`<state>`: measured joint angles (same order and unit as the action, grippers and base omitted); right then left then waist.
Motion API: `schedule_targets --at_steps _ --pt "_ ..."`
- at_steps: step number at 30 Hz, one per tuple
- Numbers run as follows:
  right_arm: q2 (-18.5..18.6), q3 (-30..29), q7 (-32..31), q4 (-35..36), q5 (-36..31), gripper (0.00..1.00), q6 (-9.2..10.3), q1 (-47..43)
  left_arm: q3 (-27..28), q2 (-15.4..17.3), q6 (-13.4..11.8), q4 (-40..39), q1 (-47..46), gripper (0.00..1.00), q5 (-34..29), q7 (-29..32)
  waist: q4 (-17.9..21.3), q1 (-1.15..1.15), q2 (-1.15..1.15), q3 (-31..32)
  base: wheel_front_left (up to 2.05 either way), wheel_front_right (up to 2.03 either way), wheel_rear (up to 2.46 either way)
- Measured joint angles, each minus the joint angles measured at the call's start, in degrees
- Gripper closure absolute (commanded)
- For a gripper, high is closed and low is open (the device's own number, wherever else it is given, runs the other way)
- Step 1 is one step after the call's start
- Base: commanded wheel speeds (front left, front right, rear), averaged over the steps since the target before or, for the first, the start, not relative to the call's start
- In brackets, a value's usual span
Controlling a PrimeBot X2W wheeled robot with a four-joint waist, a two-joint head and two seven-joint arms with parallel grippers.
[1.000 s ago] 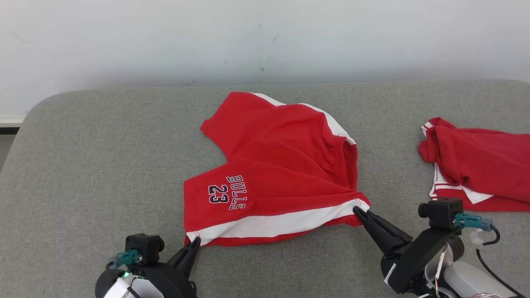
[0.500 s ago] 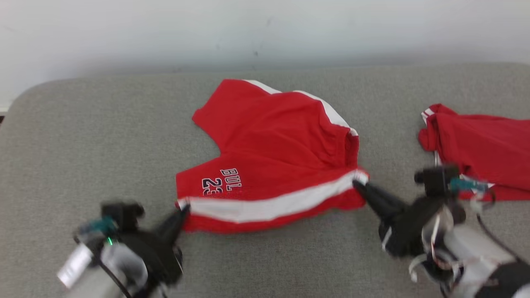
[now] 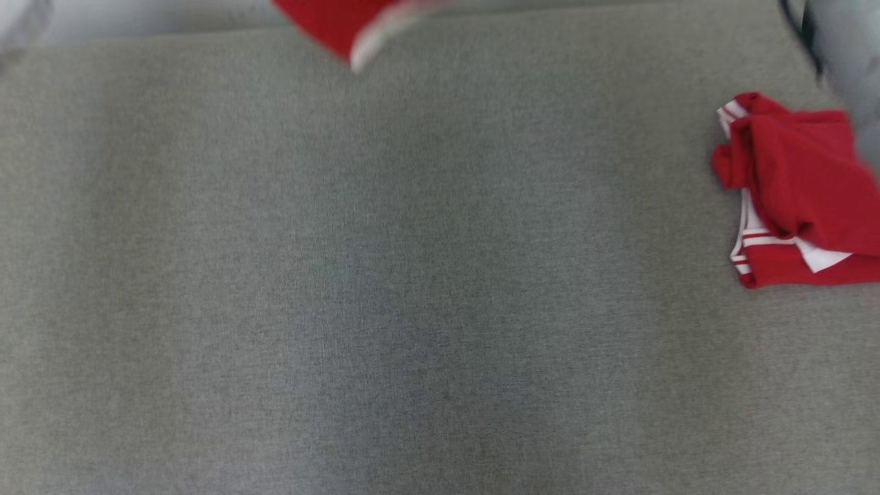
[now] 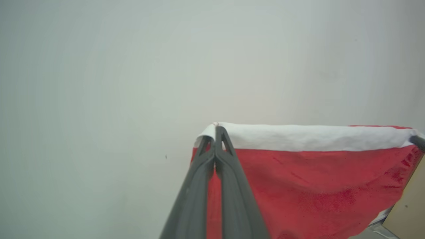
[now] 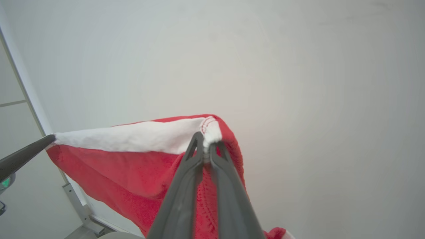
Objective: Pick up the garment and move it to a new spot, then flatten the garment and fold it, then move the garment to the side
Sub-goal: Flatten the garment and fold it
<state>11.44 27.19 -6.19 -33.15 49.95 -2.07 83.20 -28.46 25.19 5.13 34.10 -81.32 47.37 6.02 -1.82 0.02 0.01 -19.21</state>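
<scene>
Aloft, left fingers [image 4: 224, 159] and right fingers [image 5: 194, 166] clamp the garment's [image 4: 298, 186] white edge taut.

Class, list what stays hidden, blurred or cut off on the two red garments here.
- Head view: lifted red-and-white fabric garment, blurred, cut by the top edge.
- Head view: crumpled red-and-white garment, cut by the right edge.
- Left wrist view: lifted garment's lower part, behind the left tool and past the bottom edge.
- Right wrist view: its pinched corner, behind the right tool.
</scene>
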Motion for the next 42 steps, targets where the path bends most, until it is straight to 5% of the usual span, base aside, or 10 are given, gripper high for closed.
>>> schedule_targets --at_steps 3,6,16,28,42 --pt "-1.58 2.43 1.9 0.78 0.54 1.0 -2.21 7.76 0.77 -1.16 1.03 -2.4 -3.79 1.0 0.48 -2.79 -0.38 -0.02 -0.01 -2.48 0.0 0.0 0.0" --pt "0.11 5.05 2.07 2.89 -0.29 1.0 -3.88 5.73 0.44 -1.69 1.51 -5.8 0.08 1.0 1.45 -4.77 -1.19 -0.02 0.0 -4.96 0.0 0.0 0.0" --pt "8.5 8.21 5.76 5.9 2.45 1.0 -5.0 -21.43 -3.54 0.34 1.96 -5.04 25.77 1.0 3.47 -12.4 -4.22 0.0 0.01 -10.03 0.0 0.0 0.0" --pt "9.24 8.06 16.5 10.35 8.49 1.0 -5.01 -45.52 -10.2 -1.71 2.02 -5.32 46.2 1.0 3.64 -17.7 -3.91 -0.04 -0.01 -3.15 0.0 0.0 0.0" --pt "14.85 14.35 17.59 15.45 9.18 1.0 -5.01 -59.56 -11.83 -3.45 1.93 -5.37 56.84 1.0 3.88 -19.19 -3.6 -0.04 -0.01 8.49 0.0 0.0 0.0"
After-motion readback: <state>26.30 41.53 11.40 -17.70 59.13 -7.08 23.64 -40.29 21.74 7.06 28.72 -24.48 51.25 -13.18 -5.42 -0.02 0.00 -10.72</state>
